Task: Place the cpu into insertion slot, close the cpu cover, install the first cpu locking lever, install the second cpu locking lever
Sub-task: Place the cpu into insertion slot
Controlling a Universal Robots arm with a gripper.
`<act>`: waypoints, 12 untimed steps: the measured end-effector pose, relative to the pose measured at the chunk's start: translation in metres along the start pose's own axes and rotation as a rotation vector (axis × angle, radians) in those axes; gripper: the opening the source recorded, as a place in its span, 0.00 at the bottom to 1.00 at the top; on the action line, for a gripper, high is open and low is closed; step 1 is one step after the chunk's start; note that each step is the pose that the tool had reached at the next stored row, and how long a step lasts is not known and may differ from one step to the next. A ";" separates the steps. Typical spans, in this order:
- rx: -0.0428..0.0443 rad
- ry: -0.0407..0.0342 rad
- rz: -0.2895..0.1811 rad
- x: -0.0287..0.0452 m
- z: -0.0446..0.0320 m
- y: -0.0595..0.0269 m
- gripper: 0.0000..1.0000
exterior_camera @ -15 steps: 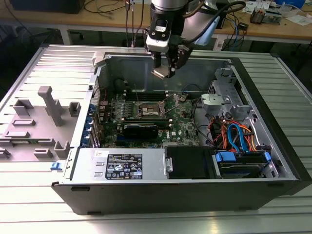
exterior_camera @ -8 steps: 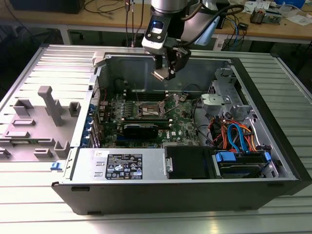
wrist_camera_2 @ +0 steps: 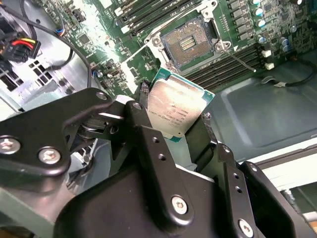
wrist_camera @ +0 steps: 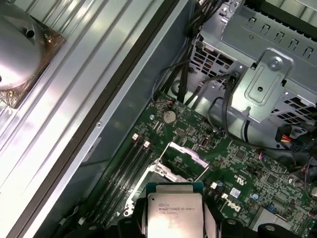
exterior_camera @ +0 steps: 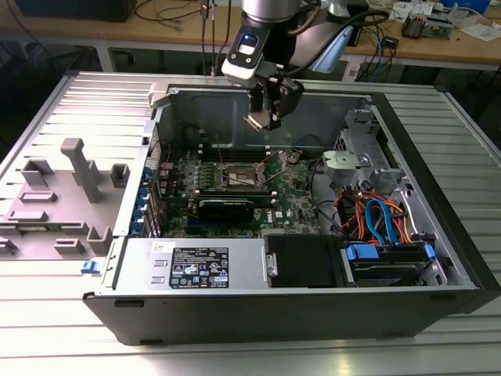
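You have the gripper (exterior_camera: 263, 119) hanging over the open computer case (exterior_camera: 297, 309), above the motherboard (exterior_camera: 293, 196) and clear of it. Its two black fingers (wrist_camera_2: 148, 129) are clamped on opposite edges of the cpu (wrist_camera_2: 173, 111), so the end effector is closed on the chip. The cpu's silver-grey top faces both wrist cameras, and its green border shows along one edge in the second wrist view. In the exterior view the cpu (exterior_camera: 257, 121) sits at the fingertips, tilted, well above the board. The insertion slot (wrist_camera_2: 190, 44) lies below and apart from the chip. Its tan-gold contact field is fully exposed, with nothing seated in it. In the first wrist view the cpu cover (wrist_camera: 182, 154) looks swung up off the socket, but its exact angle is unclear to me. A thin wire lever (wrist_camera_2: 238, 57) angles away beside the socket frame. Long black memory slots (wrist_camera_2: 225, 67) run just beside the socket. A grey moulded fixture (exterior_camera: 74, 176) sits outside the case at the exterior view's left. The drive cage (wrist_camera: 267, 84) and its cable bundle sit at the case's other end.
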State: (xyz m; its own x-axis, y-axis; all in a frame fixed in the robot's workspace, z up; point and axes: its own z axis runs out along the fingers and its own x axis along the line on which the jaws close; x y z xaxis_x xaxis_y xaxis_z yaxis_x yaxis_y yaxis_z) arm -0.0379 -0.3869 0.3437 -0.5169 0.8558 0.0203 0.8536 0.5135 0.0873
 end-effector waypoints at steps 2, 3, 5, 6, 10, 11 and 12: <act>-0.0001 -0.0020 0.024 0.0000 0.0007 -0.0001 0.55; -0.0003 -0.0031 0.038 0.0000 0.0011 -0.0001 0.55; -0.0004 -0.0045 0.056 0.0000 0.0015 -0.0002 0.55; -0.0005 -0.0054 0.067 -0.0001 0.0017 -0.0002 0.55; -0.0007 -0.0074 0.092 -0.0001 0.0021 -0.0002 0.55; -0.0007 -0.0074 0.092 -0.0001 0.0021 -0.0002 0.55; -0.0007 -0.0075 0.093 -0.0001 0.0021 -0.0002 0.55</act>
State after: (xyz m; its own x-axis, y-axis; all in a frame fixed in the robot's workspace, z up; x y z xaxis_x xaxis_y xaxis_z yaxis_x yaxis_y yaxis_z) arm -0.0379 -0.3869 0.3415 -0.4346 0.9004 0.0209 0.8980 0.4314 0.0862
